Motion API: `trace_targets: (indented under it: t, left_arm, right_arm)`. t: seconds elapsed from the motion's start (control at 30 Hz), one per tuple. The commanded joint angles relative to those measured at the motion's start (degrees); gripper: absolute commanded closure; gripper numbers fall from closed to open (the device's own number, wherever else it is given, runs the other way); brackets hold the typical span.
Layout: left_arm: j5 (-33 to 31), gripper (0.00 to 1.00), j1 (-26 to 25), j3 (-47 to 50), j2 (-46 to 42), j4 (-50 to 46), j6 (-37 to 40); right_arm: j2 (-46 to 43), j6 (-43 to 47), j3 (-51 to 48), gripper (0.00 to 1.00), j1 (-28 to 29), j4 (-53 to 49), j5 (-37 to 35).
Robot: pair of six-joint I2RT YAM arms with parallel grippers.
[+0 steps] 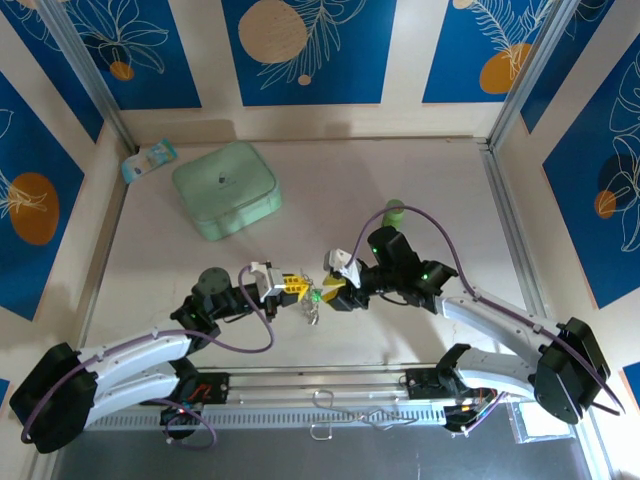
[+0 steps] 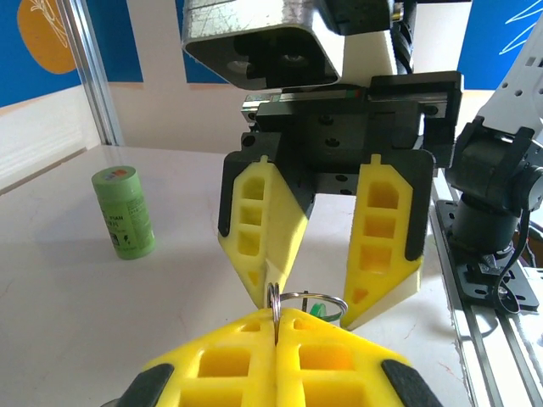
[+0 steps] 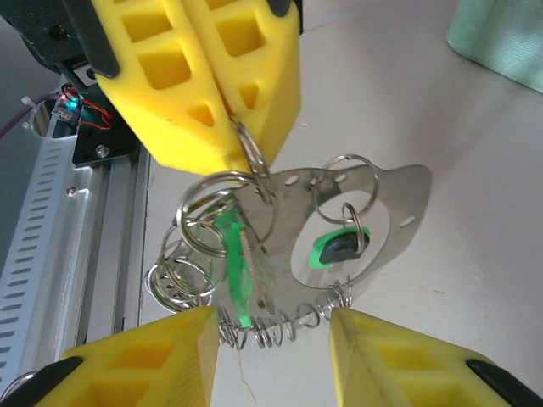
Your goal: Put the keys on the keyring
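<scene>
Keyring [image 3: 263,199] pinched by your left hand [image 2: 276,320]

Your left hand is closed on one ring at the top of the bundle, over the counter [image 1: 180,250]. Both green keys [image 3: 335,248] hang among the loops below it. Facing it from the right, your right hand [image 3: 271,326] stands open, its fingers either side of the bundle; whether they touch it, you cannot tell.

The left arm [image 1: 130,352] and the right arm [image 1: 495,318] bend inward, grippers facing tip to tip. The left gripper [image 1: 296,286] has fingers pressed together; the right gripper [image 1: 332,294] has them apart.
</scene>
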State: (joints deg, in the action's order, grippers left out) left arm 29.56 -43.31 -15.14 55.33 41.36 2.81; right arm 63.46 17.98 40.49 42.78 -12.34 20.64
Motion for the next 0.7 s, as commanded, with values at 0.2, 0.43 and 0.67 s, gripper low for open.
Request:
trace_targets:
  t: [0.2, 0.43, 0.67]
  left_arm:
    - [1.8, 1.0, 0.0, -0.1, 0.3, 4.5, -1.2]
    - [2.0, 1.0, 0.0, -0.2, 0.9, 6.4, -1.6]
    - [1.1, 1.0, 0.0, 0.8, 0.9, 12.5, -0.3]
  right_arm:
    - [1.7, 1.5, 2.2, 0.72, 1.0, 0.8, 2.8]
    - [3.3, 4.0, 3.9, 0.96, 1.0, -2.6, 2.6]
    - [6.3, 5.8, 4.4, 0.99, 1.5, -6.0, 2.4]
